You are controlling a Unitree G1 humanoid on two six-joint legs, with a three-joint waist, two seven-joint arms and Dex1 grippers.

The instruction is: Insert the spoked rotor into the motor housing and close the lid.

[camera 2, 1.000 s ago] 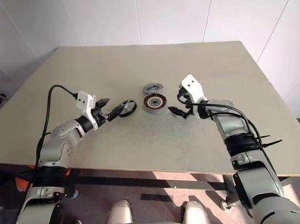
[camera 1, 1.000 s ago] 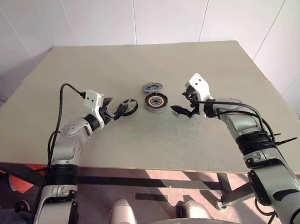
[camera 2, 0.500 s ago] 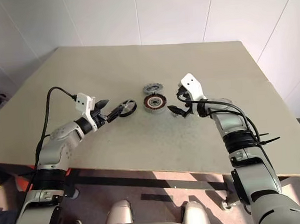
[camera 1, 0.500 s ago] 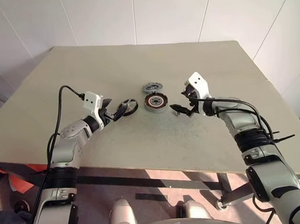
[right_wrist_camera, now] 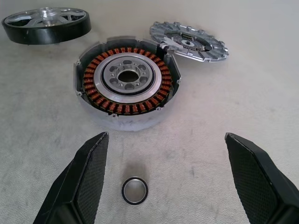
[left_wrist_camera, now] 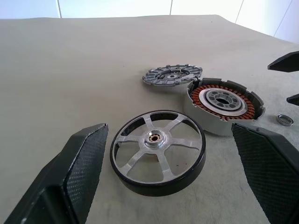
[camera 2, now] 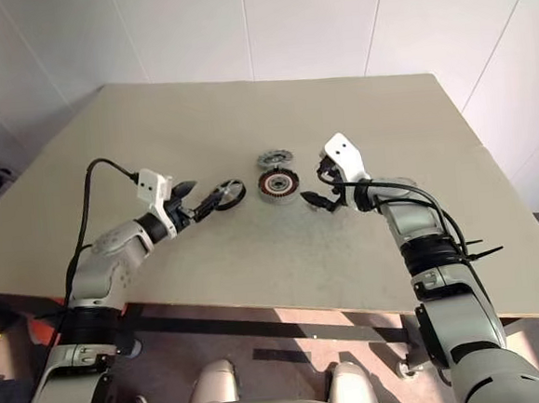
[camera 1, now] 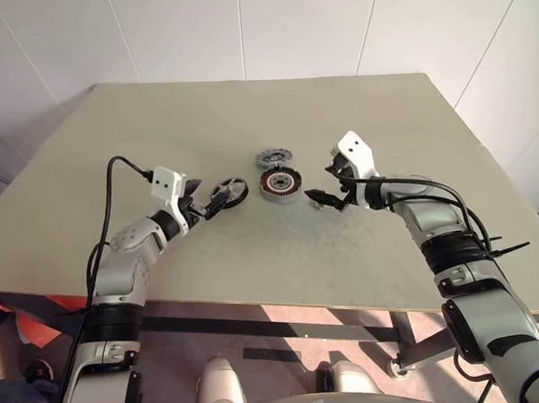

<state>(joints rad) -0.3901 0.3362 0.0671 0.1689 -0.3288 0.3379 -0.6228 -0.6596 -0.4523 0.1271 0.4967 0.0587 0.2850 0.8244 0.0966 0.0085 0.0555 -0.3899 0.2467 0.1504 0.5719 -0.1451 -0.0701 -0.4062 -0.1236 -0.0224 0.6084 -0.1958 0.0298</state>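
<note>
The spoked rotor (left_wrist_camera: 158, 151), with a black rim and silver spokes, lies flat on the table. My left gripper (camera 1: 208, 195) stands open just short of it, and its spread fingers (left_wrist_camera: 79, 163) are apart from the rim. To the rotor's right sits the motor housing (camera 1: 279, 183), a grey cup with copper windings (right_wrist_camera: 126, 84). The lid (camera 1: 273, 157), a ribbed grey disc, lies behind the housing with one edge propped on its rim (right_wrist_camera: 189, 41). On the housing's right my right gripper (camera 1: 327, 182) hangs open and tilted down, holding nothing.
A small dark ring (right_wrist_camera: 134, 190) lies on the table (camera 1: 258, 286) between the right gripper's fingers, short of the housing. The beige tabletop stretches wide around the parts. White walls stand behind it.
</note>
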